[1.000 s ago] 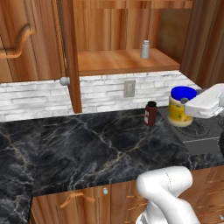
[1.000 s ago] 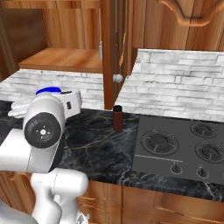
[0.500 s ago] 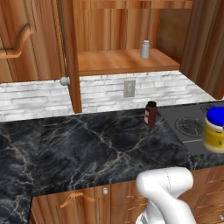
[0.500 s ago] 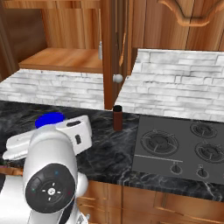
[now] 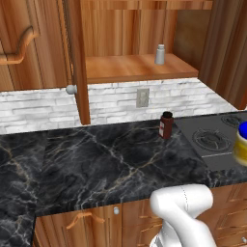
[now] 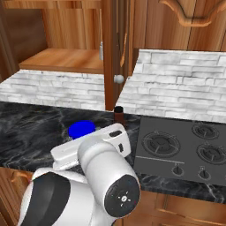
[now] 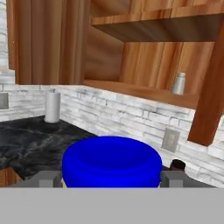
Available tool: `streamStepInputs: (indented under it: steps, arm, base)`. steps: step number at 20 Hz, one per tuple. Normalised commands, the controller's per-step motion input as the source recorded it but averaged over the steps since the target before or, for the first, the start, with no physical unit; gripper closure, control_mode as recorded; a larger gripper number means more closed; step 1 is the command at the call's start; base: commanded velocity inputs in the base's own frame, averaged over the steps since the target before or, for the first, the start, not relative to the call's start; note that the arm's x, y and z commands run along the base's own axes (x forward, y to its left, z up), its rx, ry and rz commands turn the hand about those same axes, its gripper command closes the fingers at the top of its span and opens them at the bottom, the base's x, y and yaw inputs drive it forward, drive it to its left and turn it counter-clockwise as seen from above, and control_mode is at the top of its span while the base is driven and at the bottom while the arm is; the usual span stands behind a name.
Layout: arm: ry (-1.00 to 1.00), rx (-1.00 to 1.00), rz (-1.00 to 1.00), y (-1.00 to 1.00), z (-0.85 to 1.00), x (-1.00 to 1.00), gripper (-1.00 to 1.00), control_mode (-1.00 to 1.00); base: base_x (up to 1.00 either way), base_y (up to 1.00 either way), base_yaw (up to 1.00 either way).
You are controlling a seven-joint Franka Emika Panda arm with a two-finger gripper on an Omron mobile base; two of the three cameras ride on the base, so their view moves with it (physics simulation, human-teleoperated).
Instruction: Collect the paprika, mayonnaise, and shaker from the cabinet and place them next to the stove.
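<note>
The fingers sit on either side of the mayonnaise, one grey fingertip at nine o'clock of its blue lid and the other at three o'clock, both pressed against the jar and grasping it. In the hand view the lid fills the lower middle, with a sliver of yellow label under its left edge. In the left base view the jar shows at the right edge, blue lid over yellow body, over the front part of the stove; whether it touches the cooktop cannot be told. In the right base view the blue lid peeks out at ten o'clock of the arm's white wrist, above the black marble counter.

The paprika stands upright on the counter, just beside the stove's left edge, near the brick backsplash; in the right base view it stands below the door's round silver knob. In the hand view its black cap and a bit of its dark red body show, at three o'clock of the lid.

The shaker stands upright on the plank shelf of the cabinet, toward the shelf's right end, well apart from the other two. An outlet plate sits on the backsplash beneath the shelf. A pale roll stands on the counter at the far left of the hand view.
</note>
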Motion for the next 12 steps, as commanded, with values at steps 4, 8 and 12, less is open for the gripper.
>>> streamStepInputs:
  steps: [4,8,12]
  arm:
    - [0.0,0.01,0.15,-0.22,-0.43,0.98,1.0,-1.0]
    - [-0.06,0.0,0.17,-0.08,-0.56,0.68,1.0,-1.0]
    - [-0.04,0.01,0.17,-0.06,-0.53,0.71,1.0,-1.0]
  base:
    - [0.0,0.0,0.0]
    - [0.0,0.0,0.0]
    - [0.0,0.0,0.0]
